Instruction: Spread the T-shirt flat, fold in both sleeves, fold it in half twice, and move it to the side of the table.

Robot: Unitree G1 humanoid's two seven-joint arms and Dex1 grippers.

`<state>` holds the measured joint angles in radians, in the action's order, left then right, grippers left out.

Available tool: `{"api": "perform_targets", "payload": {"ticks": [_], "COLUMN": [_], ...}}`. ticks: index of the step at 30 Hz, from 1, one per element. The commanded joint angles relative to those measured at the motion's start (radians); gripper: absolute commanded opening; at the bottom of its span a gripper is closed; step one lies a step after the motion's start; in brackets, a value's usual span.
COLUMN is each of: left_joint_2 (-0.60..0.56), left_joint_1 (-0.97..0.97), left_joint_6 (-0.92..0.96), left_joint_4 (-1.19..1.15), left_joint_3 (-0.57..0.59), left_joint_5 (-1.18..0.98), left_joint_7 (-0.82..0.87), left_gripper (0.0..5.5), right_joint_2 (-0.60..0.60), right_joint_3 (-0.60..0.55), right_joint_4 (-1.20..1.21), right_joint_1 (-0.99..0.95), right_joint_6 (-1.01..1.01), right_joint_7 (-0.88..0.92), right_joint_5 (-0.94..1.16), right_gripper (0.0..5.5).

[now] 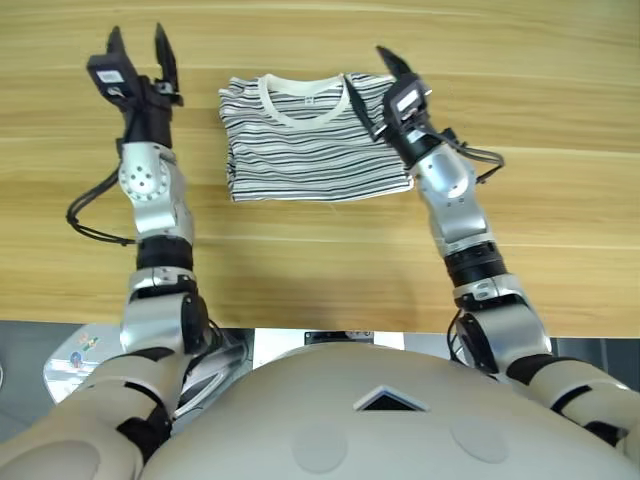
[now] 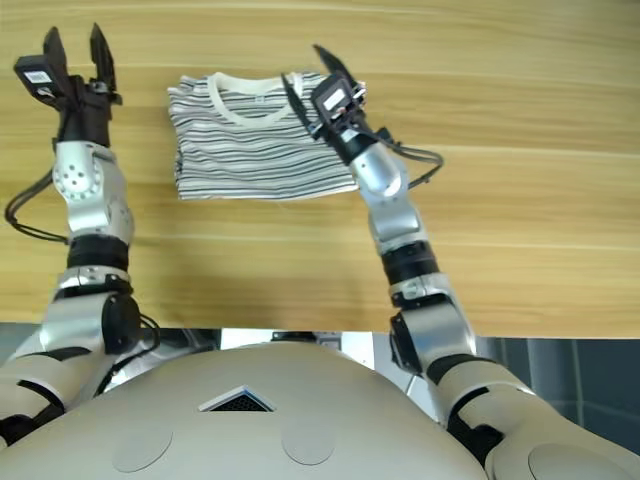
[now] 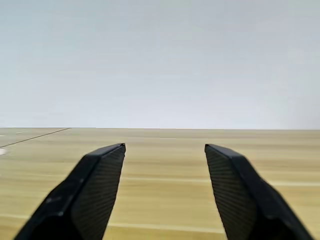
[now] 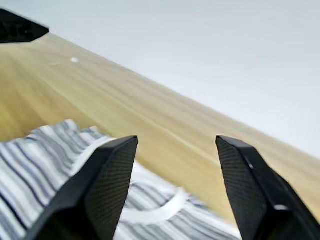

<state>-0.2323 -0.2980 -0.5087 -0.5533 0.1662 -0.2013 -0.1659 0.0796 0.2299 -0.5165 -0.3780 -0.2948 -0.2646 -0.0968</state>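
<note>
Two spread-open claws: left claw (image 1: 138, 35) beside, right claw (image 1: 368, 70) seemingly over, the striped rectangular-folded T-shirt (image 1: 300, 150) on grained wooden table (image 1: 330, 260).

FURNITURE: light wooden plank-grain table (image 1: 560, 120), spanning 9 to 3 o'clock | WALL: plain pale grey wall (image 3: 160, 60), 12 o'clock beyond far edge | FLOOR: dark grey floor (image 2: 570, 355), 5 o'clock

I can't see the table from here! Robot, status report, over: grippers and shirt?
Left gripper open, empty, left of shirt. Right gripper open, at shirt's right edge. Shirt folded, collar showing, on table. Over.
</note>
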Motion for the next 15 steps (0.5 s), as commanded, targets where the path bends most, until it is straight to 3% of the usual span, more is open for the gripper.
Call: {"api": "perform_targets", "payload": {"ticks": [1,4,8,12,15], "left_joint_2": [0.015,-0.001,-0.087,-0.137,-0.131], "left_joint_1": [0.017,0.008,-0.02,-0.092,-0.112], "left_joint_6": [0.07,0.101,0.11,0.11,0.101], "left_joint_4": [0.115,0.118,0.065,-0.006,-0.041], "left_joint_3": [-0.022,-0.051,-0.151,-0.202,-0.209], "left_joint_5": [0.016,0.079,0.256,0.351,0.362], "left_joint_7": [-0.006,-0.006,-0.044,-0.062,-0.052], "left_gripper": [2.96,2.96,2.96,2.96,2.96], "right_joint_2": [-0.077,-0.106,-0.09,-0.066,-0.037], "right_joint_3": [-0.05,-0.148,-0.247,-0.279,-0.307], "right_joint_4": [-0.372,-0.605,-0.682,-0.512,-0.249], "right_joint_1": [-0.195,-0.276,-0.275,-0.163,-0.011], "right_joint_6": [0.099,0.19,0.262,0.316,0.427], "right_joint_7": [0.061,0.123,0.163,0.126,0.122], "right_joint_5": [0.011,0.071,0.137,0.167,0.2], "right_gripper": [2.89,2.89,2.89,2.89,2.89]}}
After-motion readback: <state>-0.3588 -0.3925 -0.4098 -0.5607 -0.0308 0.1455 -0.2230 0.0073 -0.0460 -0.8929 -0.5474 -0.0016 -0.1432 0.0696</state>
